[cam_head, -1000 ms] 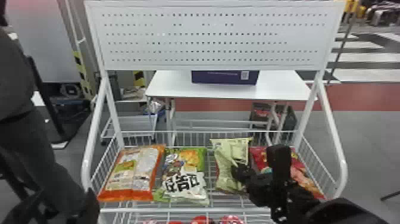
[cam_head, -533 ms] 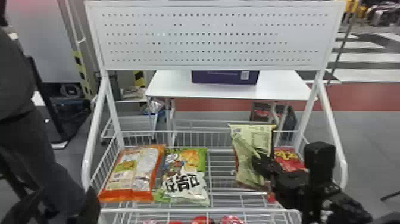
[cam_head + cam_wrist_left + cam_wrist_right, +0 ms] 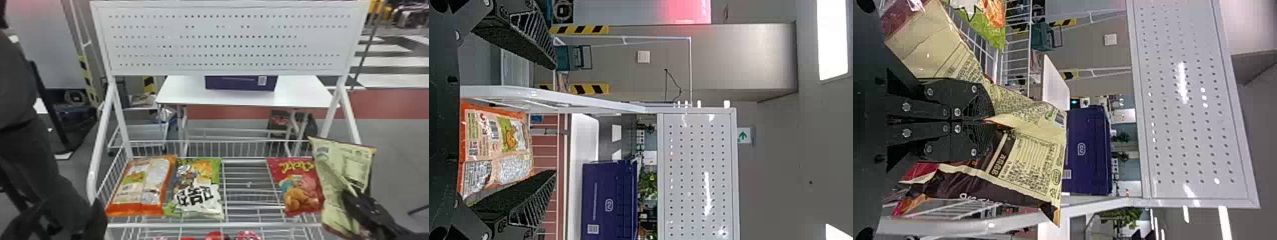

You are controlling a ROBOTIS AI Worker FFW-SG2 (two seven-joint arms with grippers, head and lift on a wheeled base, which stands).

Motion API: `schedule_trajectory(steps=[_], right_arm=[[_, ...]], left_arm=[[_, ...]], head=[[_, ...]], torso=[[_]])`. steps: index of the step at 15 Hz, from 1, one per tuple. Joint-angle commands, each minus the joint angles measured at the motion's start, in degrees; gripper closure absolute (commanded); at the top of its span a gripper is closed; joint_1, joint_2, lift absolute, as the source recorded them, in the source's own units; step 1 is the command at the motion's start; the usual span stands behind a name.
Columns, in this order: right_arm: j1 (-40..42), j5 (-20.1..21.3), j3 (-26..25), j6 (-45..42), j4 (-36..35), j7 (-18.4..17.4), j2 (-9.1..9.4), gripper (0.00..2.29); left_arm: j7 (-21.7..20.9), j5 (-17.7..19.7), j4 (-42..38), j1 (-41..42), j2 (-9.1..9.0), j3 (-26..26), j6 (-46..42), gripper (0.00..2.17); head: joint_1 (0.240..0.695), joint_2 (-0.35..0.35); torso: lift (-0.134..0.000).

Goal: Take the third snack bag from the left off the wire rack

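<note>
My right gripper [image 3: 357, 199] is shut on the pale green snack bag [image 3: 340, 178], which hangs upright above the wire rack's [image 3: 245, 185] right edge, clear of the shelf. The right wrist view has the black fingers [image 3: 965, 120] pinched on the crumpled bag [image 3: 1023, 155]. On the rack lie an orange bag [image 3: 142, 185] at the left, a green bag [image 3: 196, 188] beside it, and a red bag [image 3: 295, 185] at the right, with a bare gap between green and red. My left gripper [image 3: 536, 107] stands open low at the rack's left, and the orange bag [image 3: 489, 150] shows between its fingers.
A white perforated back panel [image 3: 228, 36] rises behind the rack. Behind it stands a white table [image 3: 245, 94] with a dark blue box [image 3: 241, 82]. A person in dark clothes [image 3: 22, 127] stands at the left. Red items [image 3: 229, 235] sit on a lower shelf.
My right gripper has lifted the pale green bag off the rack's third place and carried it right and toward me. The red bag to the right of that place is now mostly in view.
</note>
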Motion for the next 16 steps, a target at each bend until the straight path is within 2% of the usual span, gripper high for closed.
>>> schedule_trajectory(steps=[1, 16], right_arm=[[4.2, -0.8, -2.4, -2.3, -1.5, 0.3, -0.13, 2.25], [6.1, 0.0, -2.4, -3.7, -2.9, 0.3, 0.58, 2.25]], left_arm=[[-0.1, 0.0, -0.2, -0.1, 0.03, -0.3, 0.2, 0.15], [0.0, -0.1, -0.8, 0.6, -0.05, -0.5, 0.2, 0.15]], head=[[0.499, 0.000], [0.499, 0.000]], torso=[[0.000], [0.000]])
